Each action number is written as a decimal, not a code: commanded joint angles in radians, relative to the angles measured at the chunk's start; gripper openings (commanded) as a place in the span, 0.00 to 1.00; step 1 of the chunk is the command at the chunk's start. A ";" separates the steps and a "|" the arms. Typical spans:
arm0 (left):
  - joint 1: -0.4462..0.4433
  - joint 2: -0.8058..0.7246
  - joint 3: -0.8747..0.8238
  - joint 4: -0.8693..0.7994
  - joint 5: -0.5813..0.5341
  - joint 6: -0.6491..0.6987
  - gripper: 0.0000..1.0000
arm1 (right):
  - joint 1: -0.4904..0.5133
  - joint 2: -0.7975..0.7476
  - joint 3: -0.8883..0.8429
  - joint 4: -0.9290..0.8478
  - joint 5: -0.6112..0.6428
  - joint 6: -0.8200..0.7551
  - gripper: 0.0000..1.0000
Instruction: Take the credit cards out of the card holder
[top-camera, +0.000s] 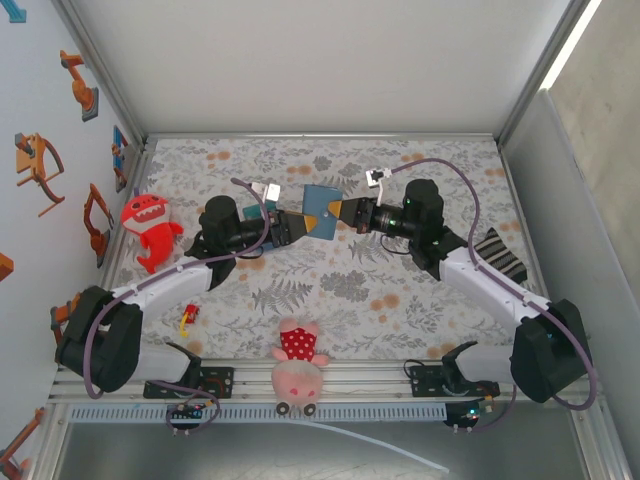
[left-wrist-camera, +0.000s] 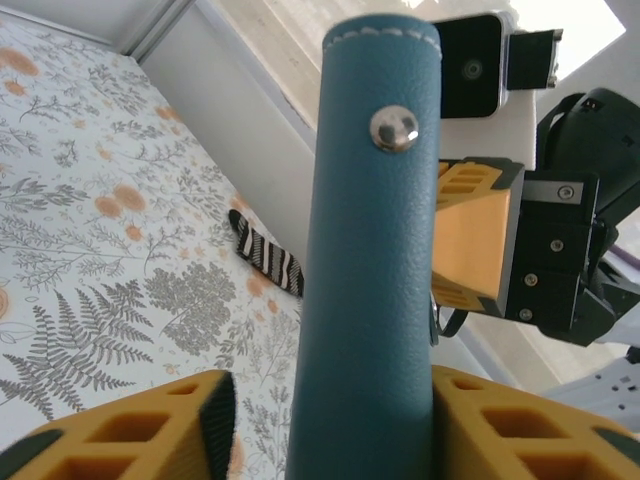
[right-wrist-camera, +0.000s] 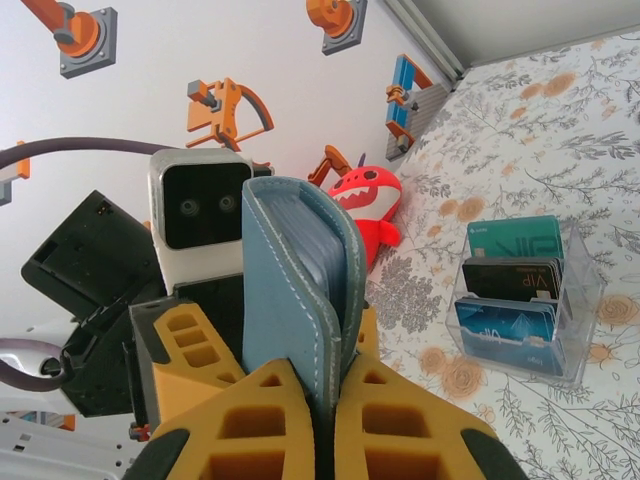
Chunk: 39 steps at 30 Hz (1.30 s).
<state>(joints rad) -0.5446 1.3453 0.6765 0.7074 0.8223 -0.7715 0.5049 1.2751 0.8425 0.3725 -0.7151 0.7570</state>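
The slate-blue card holder (top-camera: 320, 212) hangs in the air above the middle of the table, between both grippers. My right gripper (top-camera: 334, 212) (right-wrist-camera: 327, 385) is shut on its stitched open edge, and card pockets (right-wrist-camera: 318, 262) show between the two panels. My left gripper (top-camera: 300, 226) (left-wrist-camera: 330, 388) reaches in from the other side and stands round the holder's spine (left-wrist-camera: 375, 260). Its right finger (left-wrist-camera: 520, 430) touches the leather, while its left pad (left-wrist-camera: 215, 415) stands off with a gap. A snap stud (left-wrist-camera: 395, 128) shows on the spine.
A clear stand (top-camera: 262, 192) (right-wrist-camera: 575, 300) on the table holds teal, black and blue cards. A red shark plush (top-camera: 150, 228) lies at the left, a pink plush (top-camera: 298, 365) at the near edge, and a striped sock (top-camera: 500, 255) (left-wrist-camera: 268, 262) at the right.
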 joint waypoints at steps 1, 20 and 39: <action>-0.002 -0.028 -0.009 -0.031 0.026 0.022 0.40 | -0.009 -0.009 0.013 0.078 -0.024 0.024 0.00; -0.041 -0.124 0.042 -0.456 -0.358 0.274 0.00 | -0.001 -0.018 0.072 -0.368 0.360 -0.097 0.54; -0.042 -0.035 0.031 -0.368 -0.464 0.226 0.00 | 0.241 0.217 0.340 -0.619 0.617 -0.121 0.32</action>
<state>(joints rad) -0.5819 1.3071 0.6880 0.2779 0.3588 -0.5381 0.7353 1.4712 1.1355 -0.2230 -0.1139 0.6456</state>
